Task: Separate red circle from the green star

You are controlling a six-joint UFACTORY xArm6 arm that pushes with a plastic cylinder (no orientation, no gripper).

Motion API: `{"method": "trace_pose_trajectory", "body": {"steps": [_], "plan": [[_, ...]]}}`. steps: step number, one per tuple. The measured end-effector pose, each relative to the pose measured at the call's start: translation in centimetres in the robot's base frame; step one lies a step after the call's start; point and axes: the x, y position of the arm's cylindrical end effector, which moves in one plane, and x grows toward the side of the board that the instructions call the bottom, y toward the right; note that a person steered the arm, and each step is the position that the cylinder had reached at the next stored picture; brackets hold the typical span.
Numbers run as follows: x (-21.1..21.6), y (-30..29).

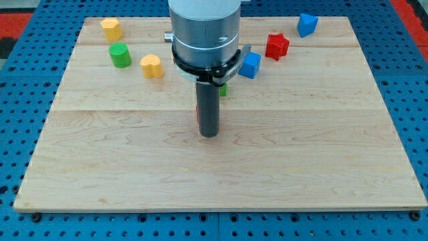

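My tip (209, 134) rests on the wooden board near its middle. A sliver of the red circle (198, 112) shows at the rod's left side, touching or almost touching it; the rest is hidden behind the rod. A small part of the green star (223, 89) shows just right of the rod, above the tip; the arm's body hides most of it. The red circle lies just below and left of the green star.
A yellow block (111, 29) and a green cylinder (120, 55) sit at the top left, a yellow heart-like block (152, 65) next to them. A blue block (250, 65), a red star-like block (277, 46) and another blue block (306, 25) lie at the top right.
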Motion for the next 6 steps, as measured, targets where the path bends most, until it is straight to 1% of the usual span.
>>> {"method": "trace_pose_trajectory", "body": {"steps": [1,2,3,4,5,6], "plan": [[-3.5,-1.0],[-2.4,4.8],[-6.9,3.4],[-7.8,-3.7],[-7.0,-5.7],[-11.8,-2.3]]}}
